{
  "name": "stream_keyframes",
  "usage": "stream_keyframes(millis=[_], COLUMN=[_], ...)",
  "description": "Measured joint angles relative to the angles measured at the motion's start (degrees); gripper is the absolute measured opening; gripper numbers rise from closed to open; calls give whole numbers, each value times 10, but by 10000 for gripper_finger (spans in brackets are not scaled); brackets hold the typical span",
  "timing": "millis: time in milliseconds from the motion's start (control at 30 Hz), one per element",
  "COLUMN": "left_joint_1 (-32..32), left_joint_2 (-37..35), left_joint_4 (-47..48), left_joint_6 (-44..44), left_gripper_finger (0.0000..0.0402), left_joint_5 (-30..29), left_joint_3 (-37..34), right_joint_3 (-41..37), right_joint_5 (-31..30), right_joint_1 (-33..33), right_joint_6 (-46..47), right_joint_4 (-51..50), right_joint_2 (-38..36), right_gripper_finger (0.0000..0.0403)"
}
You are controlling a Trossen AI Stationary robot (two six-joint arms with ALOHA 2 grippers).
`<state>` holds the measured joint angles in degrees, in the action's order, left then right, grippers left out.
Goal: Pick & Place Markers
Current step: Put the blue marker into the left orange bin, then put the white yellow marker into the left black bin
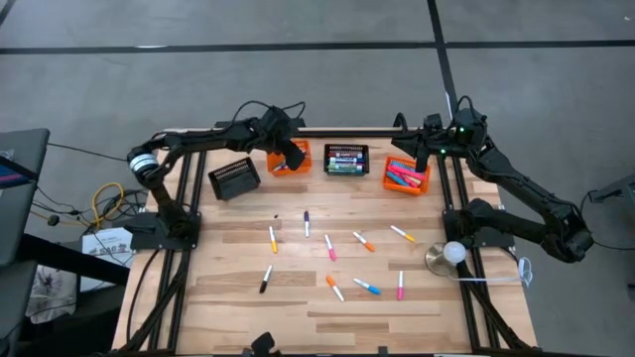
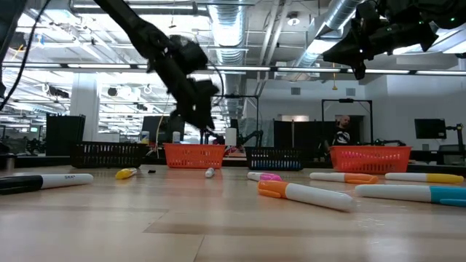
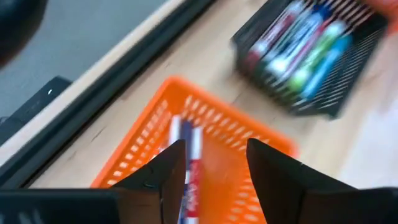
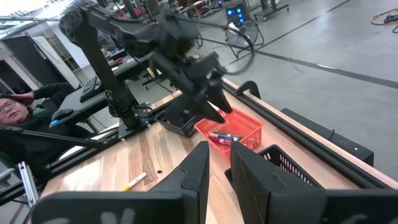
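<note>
Several markers (image 1: 330, 248) lie scattered flat on the wooden table. My left gripper (image 3: 214, 167) hovers open above the orange mesh basket (image 3: 205, 115) at the far left-centre (image 1: 303, 149), fingers slanting down into it. Nothing is between the fingers. Below them red, white and blue markers lie on the basket's floor, also seen in the right wrist view (image 4: 224, 137). My right gripper (image 4: 219, 163) hangs shut and empty in the air at the far right (image 1: 405, 147), pointing toward the table's left.
A black mesh basket (image 1: 234, 178) sits left of the orange one. Another black basket (image 1: 346, 160) with markers stands at the far middle, and a second orange basket (image 1: 407, 177) holds pink and blue markers. A round metal object (image 1: 448, 256) is near the right edge. A person (image 4: 9, 109) sits beyond the table.
</note>
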<state>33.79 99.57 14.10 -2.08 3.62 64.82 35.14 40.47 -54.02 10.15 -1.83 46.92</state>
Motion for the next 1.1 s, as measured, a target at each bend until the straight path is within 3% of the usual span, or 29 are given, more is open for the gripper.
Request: stream_keyframes(millis=[233, 433, 633, 1100], left_joint_1=[-57, -155, -273, -453], left_joint_2=[-109, -170, -184, -184], left_joint_4=[2, 4, 5, 117], left_joint_6=[-18, -62, -123, -558], left_gripper_finger=[169, 169, 164, 163], left_joint_5=[20, 20, -36, -101], left_joint_3=[0, 0, 0, 0], right_joint_3=[0, 0, 0, 0], right_joint_5=[0, 0, 0, 0], right_joint_1=[0, 0, 0, 0], right_joint_6=[0, 0, 0, 0], right_joint_4=[0, 0, 0, 0], right_joint_2=[0, 0, 0, 0], right_gripper_finger=[56, 56, 56, 56])
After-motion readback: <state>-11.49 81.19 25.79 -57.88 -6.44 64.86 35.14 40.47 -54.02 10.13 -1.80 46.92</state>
